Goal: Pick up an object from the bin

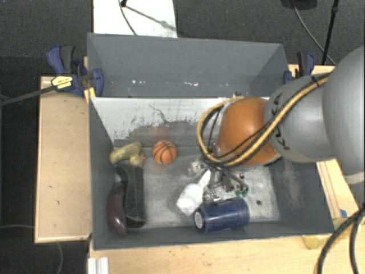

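My gripper (219, 188) reaches down into the front middle of the bin, under the orange cover. Its fingers end right above a dark blue cylinder (222, 214) that lies on its side by the front wall. A white crumpled object (193, 196) lies just left of the gripper, touching the cylinder's left end. A small green piece (242, 192) shows to the right of the fingers.
A small orange basketball (164, 151) sits left of centre. Beside it lies a yellowish banana-like piece (126, 152). Along the left wall are a black elongated object (134, 194) and a dark purple eggplant shape (116, 211). The arm fills the bin's right side.
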Action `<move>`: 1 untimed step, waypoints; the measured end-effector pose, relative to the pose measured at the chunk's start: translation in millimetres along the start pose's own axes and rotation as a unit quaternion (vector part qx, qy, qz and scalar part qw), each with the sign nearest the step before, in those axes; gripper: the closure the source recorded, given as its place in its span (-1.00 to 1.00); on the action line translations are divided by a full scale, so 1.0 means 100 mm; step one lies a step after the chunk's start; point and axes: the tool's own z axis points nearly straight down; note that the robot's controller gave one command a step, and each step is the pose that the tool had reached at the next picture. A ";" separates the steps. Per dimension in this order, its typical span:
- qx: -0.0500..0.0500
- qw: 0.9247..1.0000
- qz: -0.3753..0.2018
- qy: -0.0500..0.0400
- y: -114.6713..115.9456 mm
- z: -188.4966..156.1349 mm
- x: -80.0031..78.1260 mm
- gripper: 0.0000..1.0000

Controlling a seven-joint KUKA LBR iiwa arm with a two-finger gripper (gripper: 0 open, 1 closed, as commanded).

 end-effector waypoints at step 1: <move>0.000 0.968 -0.252 -0.003 0.29 -0.01 0.04 1.00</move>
